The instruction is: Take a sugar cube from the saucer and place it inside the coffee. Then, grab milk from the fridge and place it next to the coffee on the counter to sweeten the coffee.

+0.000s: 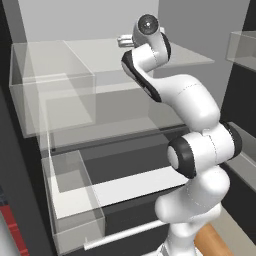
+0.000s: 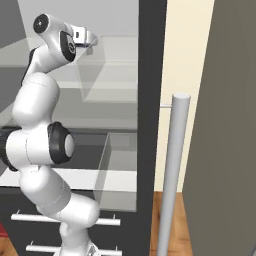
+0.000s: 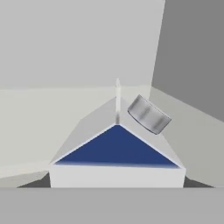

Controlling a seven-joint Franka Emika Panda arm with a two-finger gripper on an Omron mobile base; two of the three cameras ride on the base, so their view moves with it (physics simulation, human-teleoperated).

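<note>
The milk (image 3: pixel 116 148) sits right under the hand camera: a white carton whose dark blue gabled top has a silver round cap (image 3: pixel 148 114). It stands in a back corner of the fridge's pale grey interior (image 3: pixel 65 52). In both base views my arm reaches up onto the fridge's upper shelf (image 1: pixel 100 55), with the gripper (image 1: pixel 124 41) (image 2: pixel 88 36) at its back. The hand hides the carton there. The fingertips show on both sides of the carton, but the grip is unclear. Saucer, sugar cube, coffee and counter are out of view.
A clear bin (image 1: pixel 50 90) stands at the left of the shelf and another clear bin (image 1: pixel 75 200) below it. The open fridge door (image 2: pixel 225 150) with its long silver handle (image 2: pixel 172 175) stands on the right. Two drawer handles (image 2: pixel 65 218) run low across the front.
</note>
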